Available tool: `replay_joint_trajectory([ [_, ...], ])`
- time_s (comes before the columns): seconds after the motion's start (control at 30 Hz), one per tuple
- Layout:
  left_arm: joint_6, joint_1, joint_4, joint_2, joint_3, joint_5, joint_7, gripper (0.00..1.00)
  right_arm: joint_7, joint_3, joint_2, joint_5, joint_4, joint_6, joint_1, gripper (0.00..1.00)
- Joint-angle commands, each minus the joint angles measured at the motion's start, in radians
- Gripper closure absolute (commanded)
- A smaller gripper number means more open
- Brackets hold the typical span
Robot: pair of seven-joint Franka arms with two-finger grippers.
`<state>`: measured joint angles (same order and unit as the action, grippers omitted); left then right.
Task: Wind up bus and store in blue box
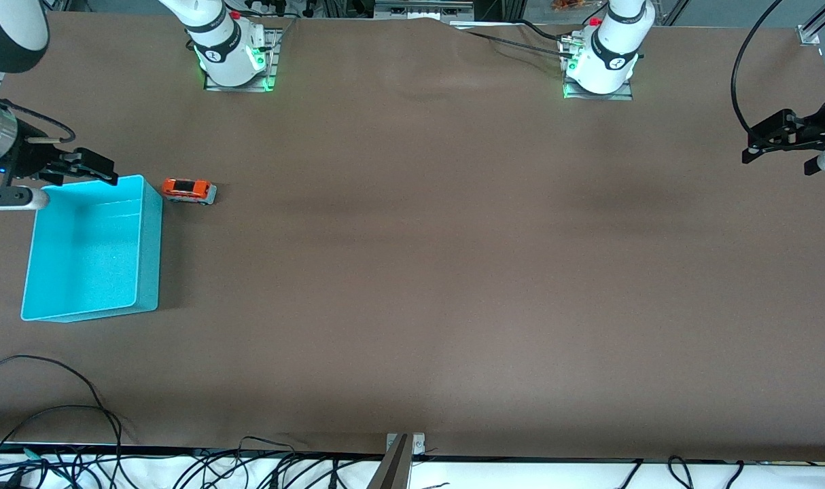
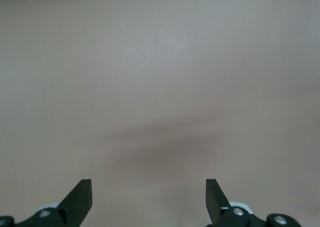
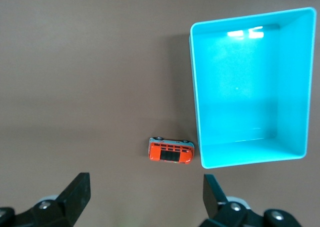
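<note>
The small orange toy bus (image 1: pixel 189 191) with a dark roof panel and pale grey lower body stands on its wheels on the brown table covering (image 1: pixel 453 272), at the right arm's end of the table. It sits just beside the corner of the rectangular turquoise plastic box (image 1: pixel 149 251) that lies farthest from the front camera; a narrow gap separates the two, as the right wrist view confirms for the bus (image 3: pixel 171 151) and the box (image 3: pixel 197 107). The box is upright, and nothing is seen inside it. The right gripper (image 1: pixel 90 167) hangs in the air over the box's farthest wall, its black fingers (image 3: pixel 75 194) spread wide apart and holding nothing. The left gripper (image 1: pixel 769 139) waits in the air over bare covering at the left arm's end of the table, well apart from bus and box; its fingers (image 2: pixel 79 199) likewise stand wide apart and empty. Loose black cables (image 1: pixel 59 435) lie along the table edge nearest the front camera.
</note>
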<state>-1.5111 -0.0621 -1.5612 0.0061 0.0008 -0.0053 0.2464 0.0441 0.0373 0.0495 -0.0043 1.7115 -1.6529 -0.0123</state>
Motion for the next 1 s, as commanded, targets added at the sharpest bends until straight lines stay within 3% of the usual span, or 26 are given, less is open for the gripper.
replay_joint_trajectory([
  [0.0,0.025,0.054,0.02,0.0,0.056,-0.013,-0.002,0.0,0.003,-0.005,-0.056,-0.003,0.128,-0.088,0.005,0.0],
  [0.7,0.026,0.071,0.015,0.006,0.058,-0.007,0.002,0.0,0.002,-0.008,-0.085,-0.002,0.51,-0.425,0.003,0.0],
  [0.97,0.048,0.074,0.018,0.006,0.054,-0.008,0.007,0.0,0.003,-0.008,-0.085,-0.002,0.592,-0.452,0.005,0.0],
])
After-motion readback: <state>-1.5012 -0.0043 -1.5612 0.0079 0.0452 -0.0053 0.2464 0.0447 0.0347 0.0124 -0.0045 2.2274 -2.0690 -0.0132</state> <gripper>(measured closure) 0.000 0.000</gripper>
